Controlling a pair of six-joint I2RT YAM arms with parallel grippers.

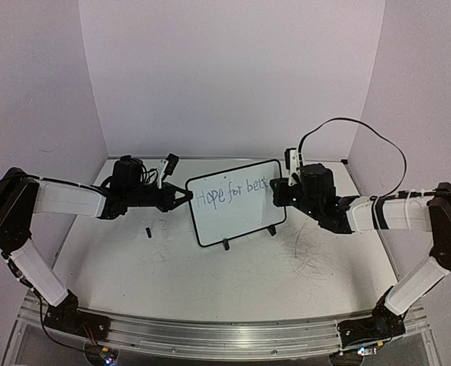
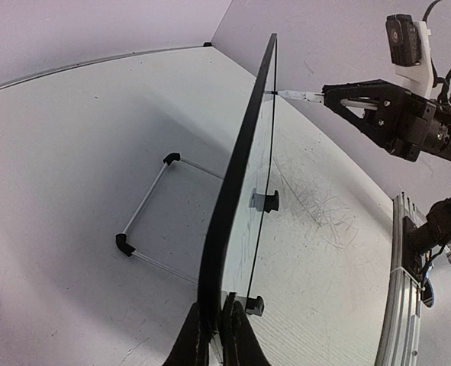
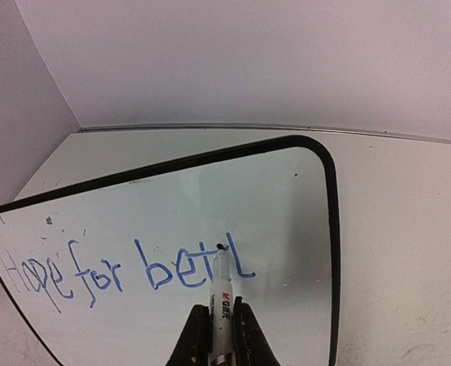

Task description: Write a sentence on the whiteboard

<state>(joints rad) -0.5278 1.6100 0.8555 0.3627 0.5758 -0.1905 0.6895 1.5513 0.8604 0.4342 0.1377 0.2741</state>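
Along the bottom of your top view runs one aluminium rail [image 1: 225,335] carrying both arm bases; above it lies the white table [image 1: 210,290], scuffed, with grey scribbles [image 1: 309,244] right of centre and one small black piece [image 1: 147,231] left of centre; mid-frame stands one whiteboard [image 1: 236,221] on two black feet [image 1: 225,245], with one wire prop [image 2: 145,221] behind it; your left gripper [image 2: 216,309] is clamped tight on the board's left edge; your right gripper [image 3: 221,316] is closed around one marker [image 3: 219,278], its tip touching the board; the blue sentence [image 3: 126,271], one line, reads "Hope for bet" plus further strokes; behind, three plain pale walls [image 1: 233,76] enclose the table.
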